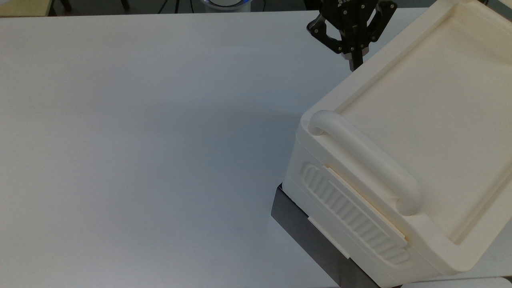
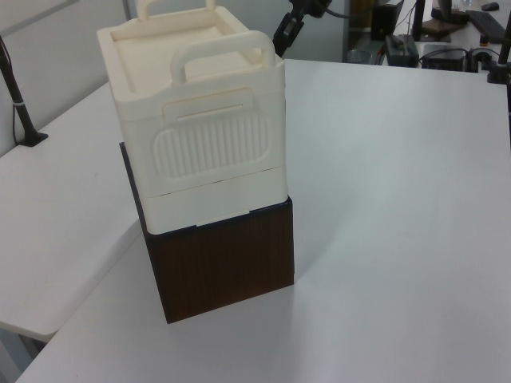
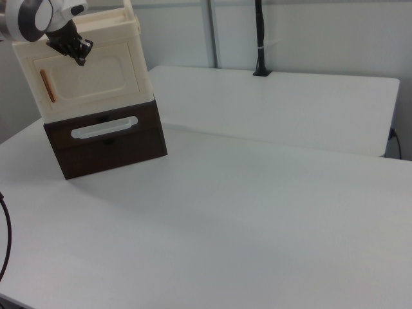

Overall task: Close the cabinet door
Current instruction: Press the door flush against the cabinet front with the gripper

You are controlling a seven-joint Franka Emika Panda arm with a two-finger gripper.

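The cabinet door [image 3: 89, 76] is sitting flush in the front face of the cabinet [image 1: 420, 132], its recessed inset and the copper-orange strip [image 3: 47, 85] near the right view's left edge of the panel facing the right view; the door's long axis is running across the cabinet front, with the strip standing upright along one short edge; the gripper [image 3: 78, 58] is pressing at or just beside the upper part of the panel, so the door is lying directly ahead of the fingertips, between them and the cabinet body; in the top view the gripper [image 1: 353, 64] is pointing down against the cabinet's upper rim, and in the left view the gripper [image 2: 281, 41] is hanging just behind the far top corner; the fingers are looking drawn together into one narrow tip, holding nothing; judging from the flush panel, the closing seems done or nearly so; whether the fingertip is truly touching the panel is hard to make out; the arm is cut off by the frame edges.
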